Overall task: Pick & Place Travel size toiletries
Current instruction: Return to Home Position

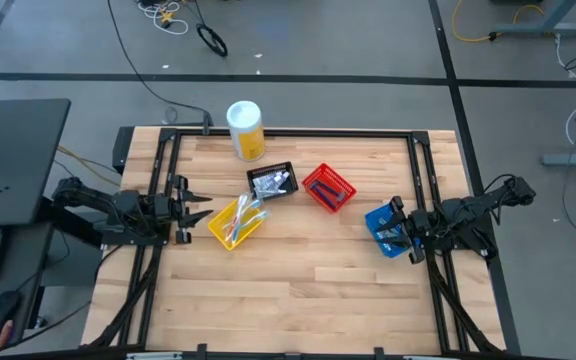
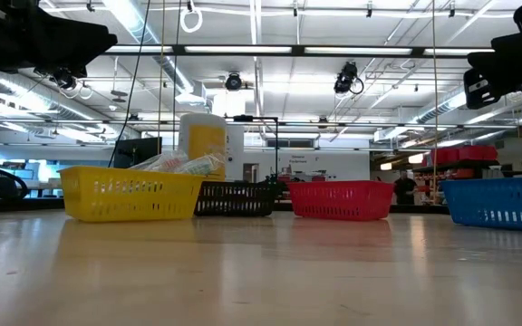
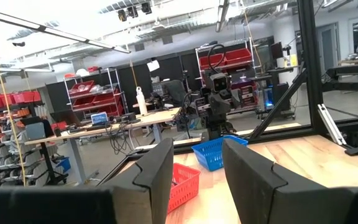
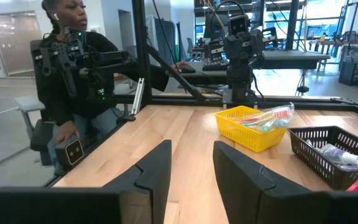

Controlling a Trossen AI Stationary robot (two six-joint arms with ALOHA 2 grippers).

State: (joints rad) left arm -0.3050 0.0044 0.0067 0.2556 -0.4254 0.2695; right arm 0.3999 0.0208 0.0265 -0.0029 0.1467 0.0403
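Left hand (image 1: 200,208): at the tabletop's (image 1: 318,290) 9 o'clock edge, dark blunt fingers apart.
Right hand (image 1: 398,222): at 3 o'clock, over the blue basket (image 1: 380,236), fingers apart.
Toiletries (image 1: 240,216): slim tubes and brushes lying in rectangular mesh baskets: yellow (image 1: 230,236) at 9, black (image 1: 271,170) at 11, red (image 1: 315,180) at 1.
Tabletop: pale wood planks.

Dark jointed arms (image 1: 98,205), angular, seemingly matte fingers (image 3: 154,174)
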